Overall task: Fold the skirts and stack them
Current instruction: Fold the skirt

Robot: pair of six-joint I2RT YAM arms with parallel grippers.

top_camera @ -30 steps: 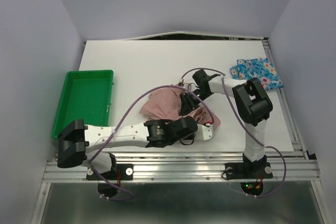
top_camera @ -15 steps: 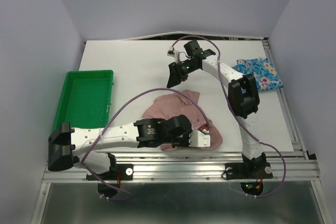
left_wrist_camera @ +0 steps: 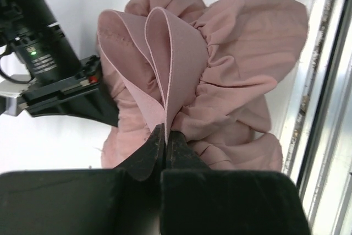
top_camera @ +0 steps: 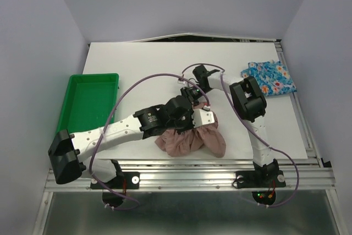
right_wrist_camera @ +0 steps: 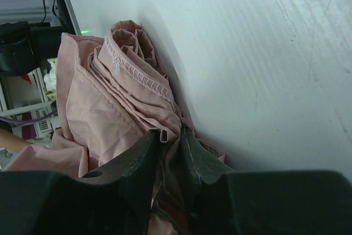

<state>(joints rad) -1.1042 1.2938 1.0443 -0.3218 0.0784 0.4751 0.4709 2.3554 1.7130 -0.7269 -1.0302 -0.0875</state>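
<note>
Pink skirt (top_camera: 190, 140) sits bunched near the front edge of the table (top_camera: 137, 64), with your left gripper (left_wrist_camera: 165, 134) pinched tight on its waistband. Just beyond, your right gripper (right_wrist_camera: 170, 137) is clamped on a stitched edge. The blue skirt (top_camera: 269, 78) lies well apart, far right.

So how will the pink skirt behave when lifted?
Probably floppy: the pink skirt bunches in loose folds at the left gripper. Likely light: the cloth is thin, and its waistband stands up from one pinch. It may unfold, since the right gripper only nips bunched layers.
</note>
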